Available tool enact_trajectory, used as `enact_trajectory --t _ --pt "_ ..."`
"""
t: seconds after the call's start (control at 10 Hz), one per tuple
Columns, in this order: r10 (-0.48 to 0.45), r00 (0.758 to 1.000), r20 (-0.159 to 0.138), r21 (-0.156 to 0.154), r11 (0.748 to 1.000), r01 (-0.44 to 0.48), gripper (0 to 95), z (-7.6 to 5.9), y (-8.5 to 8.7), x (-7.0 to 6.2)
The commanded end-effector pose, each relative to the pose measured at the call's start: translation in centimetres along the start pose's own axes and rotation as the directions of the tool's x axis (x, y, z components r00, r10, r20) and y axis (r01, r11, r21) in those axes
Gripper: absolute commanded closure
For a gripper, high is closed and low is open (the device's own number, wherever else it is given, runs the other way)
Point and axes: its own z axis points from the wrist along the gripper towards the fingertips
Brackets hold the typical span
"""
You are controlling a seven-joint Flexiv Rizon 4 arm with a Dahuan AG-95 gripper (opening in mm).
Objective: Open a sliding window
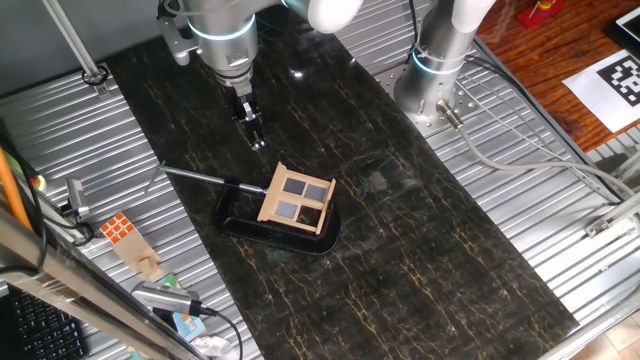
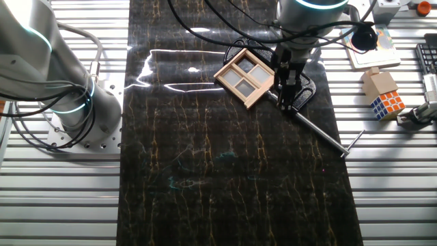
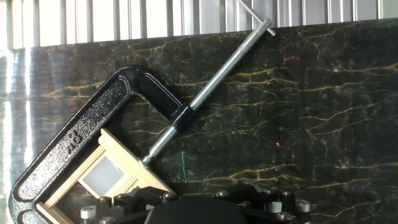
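The sliding window [image 1: 297, 198] is a small tan wooden frame with three greyish panes and one open gap. It lies flat in a black C-clamp [image 1: 275, 228] whose metal rod [image 1: 200, 177] points away to the left. My gripper [image 1: 257, 138] hangs a little behind the window, apart from it, fingers wide open and holding nothing. In the other fixed view the gripper [image 2: 287, 99] is just right of the window [image 2: 246, 76], over the clamp's rod [image 2: 317, 131]. The hand view shows the window [image 3: 106, 177] at lower left inside the clamp [image 3: 74, 140]; my fingertips are hidden there.
A dark marbled mat [image 1: 400, 250] covers the middle of the ribbed metal table. The arm's base [image 1: 440, 60] stands at the back right. A Rubik's cube [image 1: 117, 228] and small tools lie at the left edge. A second arm's base [image 2: 68, 102] stands beside the mat.
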Motion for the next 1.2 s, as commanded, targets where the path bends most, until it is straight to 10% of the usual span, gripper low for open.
enact_trajectory --t 0.1,1.0,1.1,1.2 --pt "-0.145 0.989 0.000 -0.060 0.988 0.145 95.0 0.00 -0.01 0.03" --pt "-0.241 0.971 -0.001 -0.090 0.967 0.240 95.0 0.27 0.13 -0.07" --pt "-0.248 0.969 -0.010 -0.141 0.959 0.244 95.0 0.27 0.13 -0.06" --pt "-0.256 0.967 -0.020 -0.329 0.915 0.235 95.0 0.28 0.13 -0.06"
